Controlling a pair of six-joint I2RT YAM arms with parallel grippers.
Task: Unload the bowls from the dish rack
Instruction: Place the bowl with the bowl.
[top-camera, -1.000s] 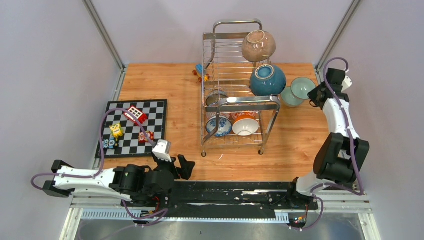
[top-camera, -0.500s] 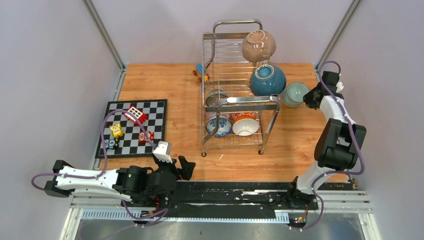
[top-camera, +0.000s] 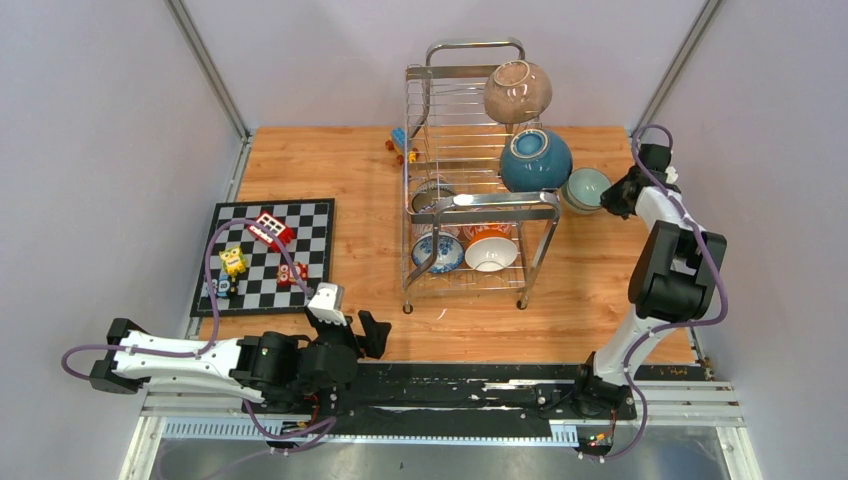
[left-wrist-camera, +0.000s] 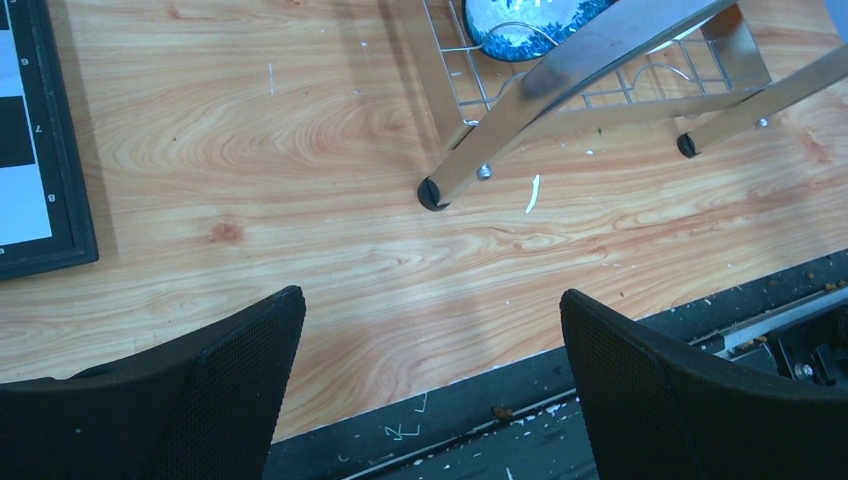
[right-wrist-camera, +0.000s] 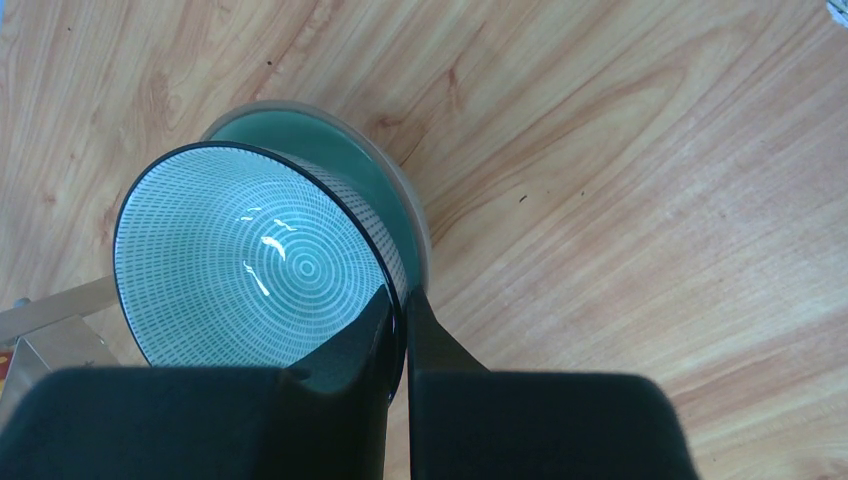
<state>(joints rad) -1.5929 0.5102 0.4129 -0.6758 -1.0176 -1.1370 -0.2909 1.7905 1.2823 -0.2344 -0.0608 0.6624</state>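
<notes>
Right gripper (right-wrist-camera: 403, 310) pinched shut on patterned bowl (right-wrist-camera: 260, 270) rim, bowl over green bowl (right-wrist-camera: 340, 150) beside rack (top-camera: 485, 205). Left gripper (left-wrist-camera: 430, 340) wide open, low over table (left-wrist-camera: 300, 200) edge.

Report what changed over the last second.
The right gripper, shut on the line-patterned bowl by its rim, carried it left, toward the dish rack, until it hangs over the mint green bowl on the table. The left gripper stayed open and parked; the dish rack kept its load.
</notes>
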